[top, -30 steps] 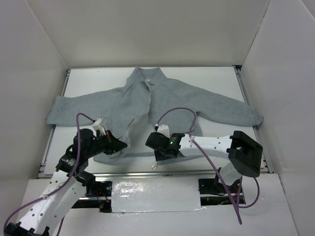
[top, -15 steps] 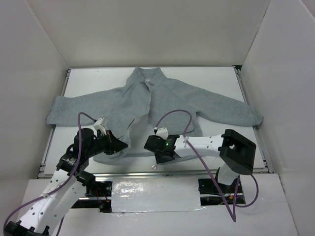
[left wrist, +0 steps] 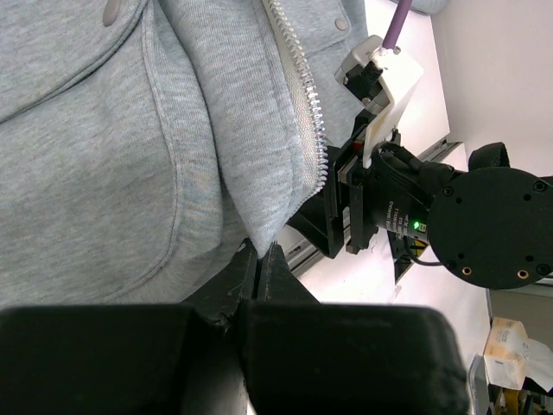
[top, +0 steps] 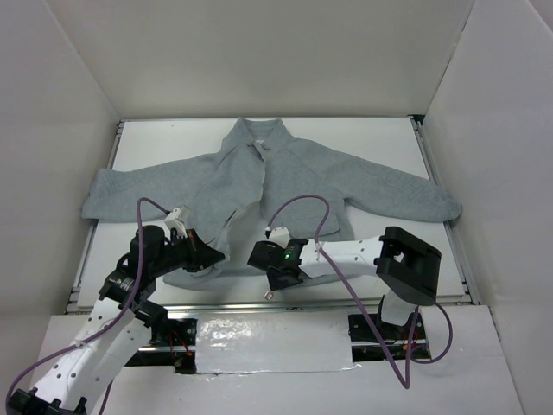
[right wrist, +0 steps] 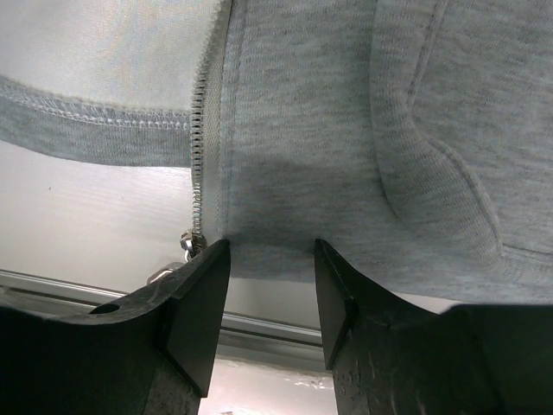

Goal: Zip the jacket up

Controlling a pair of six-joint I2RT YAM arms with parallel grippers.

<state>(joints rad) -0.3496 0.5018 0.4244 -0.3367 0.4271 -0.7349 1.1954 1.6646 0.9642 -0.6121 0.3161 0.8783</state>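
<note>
**Light-grey fleece jacket (top: 276, 186): hem corners before the zipper**

It lay flat on the white tabletop (top: 371, 143), collar away from the arms and sleeves spread. Its two front panels met near the collar and parted towards the near hem.

The black two-finger left gripper (left wrist: 257, 259) was clenched on the bottom corner of one front panel, pinching the fleece right at the hem. The row of pale zipper teeth (left wrist: 302, 95) ran up just beside that pinch.

The matching black right gripper (right wrist: 266, 259) was released. Its jaws stood apart at the hem of the other panel with the fabric edge between them, not yet pinched. A small metal piece (right wrist: 184, 245) sat at the foot of that panel's teeth, close against one finger — probably the slider.

The step in hand appeared to be securing this second corner. To do it well, the right gripper would probably need to:

- close on fleece just beside the teeth, never on the metal piece, which has to run free later;
- bite only the front layer;
- hold the hem taut, as the left corner was held.

The two zipper ends would then have to meet squarely — any twist in either panel would likely keep the pin from seating.
</note>
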